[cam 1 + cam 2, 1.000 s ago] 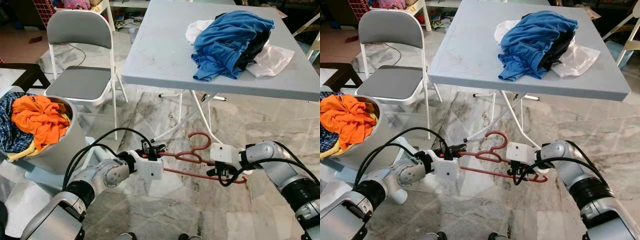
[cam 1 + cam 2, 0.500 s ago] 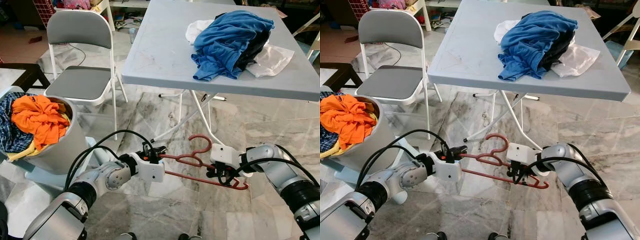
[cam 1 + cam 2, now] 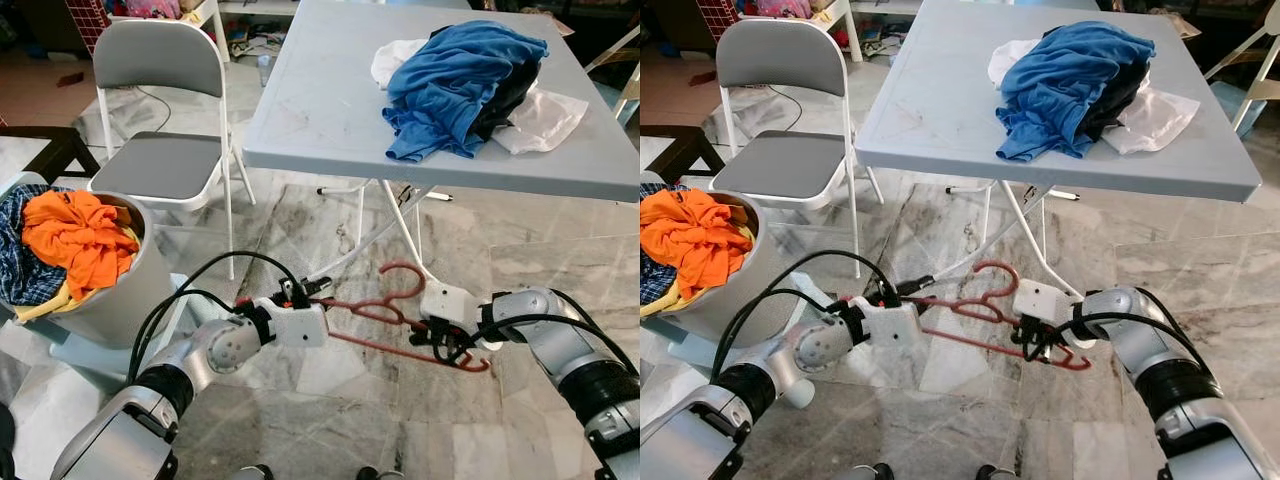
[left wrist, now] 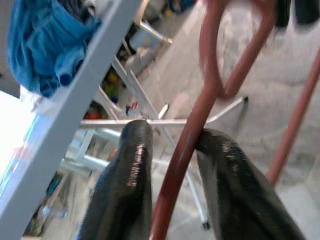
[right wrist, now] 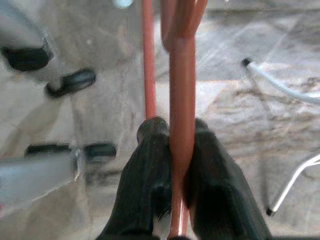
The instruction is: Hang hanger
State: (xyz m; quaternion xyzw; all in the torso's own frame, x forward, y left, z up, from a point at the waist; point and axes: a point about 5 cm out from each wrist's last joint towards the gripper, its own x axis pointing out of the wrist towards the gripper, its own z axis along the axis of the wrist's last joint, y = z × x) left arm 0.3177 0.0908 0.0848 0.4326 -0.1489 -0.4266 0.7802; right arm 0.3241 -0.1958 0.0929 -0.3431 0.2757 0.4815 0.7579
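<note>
You hold the hanger [image 3: 385, 318] high over the floor in front of the worktop [image 3: 320, 110], left gripper [image 3: 318, 290] open around one shoulder and right gripper [image 3: 438, 340] clamping the other between its fingers, presumably for steadiness, its long axis running left-right, hook toward the worktop.

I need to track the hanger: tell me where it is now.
The red hanger is held high over the marble floor between the left gripper and right gripper, before the grey folding table.
</note>
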